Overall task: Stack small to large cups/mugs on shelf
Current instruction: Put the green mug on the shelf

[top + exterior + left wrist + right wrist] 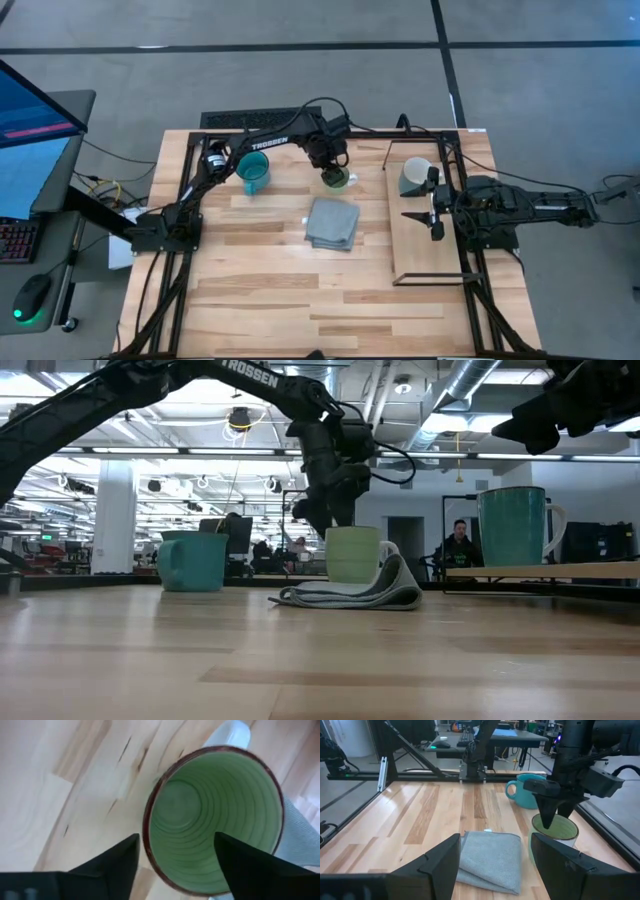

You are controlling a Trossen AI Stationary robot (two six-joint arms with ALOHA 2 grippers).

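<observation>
A light green mug point(337, 179) stands upright on the table at the far edge of the folded grey cloth point(332, 222). My left gripper point(175, 865) hangs over it, pointing down and open. One finger point(117, 865) is outside the rim point(146, 827) and the other point(247, 865) is over the hollow, with a gap on both sides. A teal mug point(253, 172) stands on the table farther left. A third mug point(415, 175) stands on the shelf point(430, 245) at its far end. My right gripper point(428, 205) waits open above the shelf, holding nothing.
The folded cloth point(350, 595) lies mid-table, just in front of the green mug point(352, 555). The shelf's thin black wire frame point(392, 225) rises along its edges. The near half of the slatted table is bare wood. People and desks show in the room beyond the table.
</observation>
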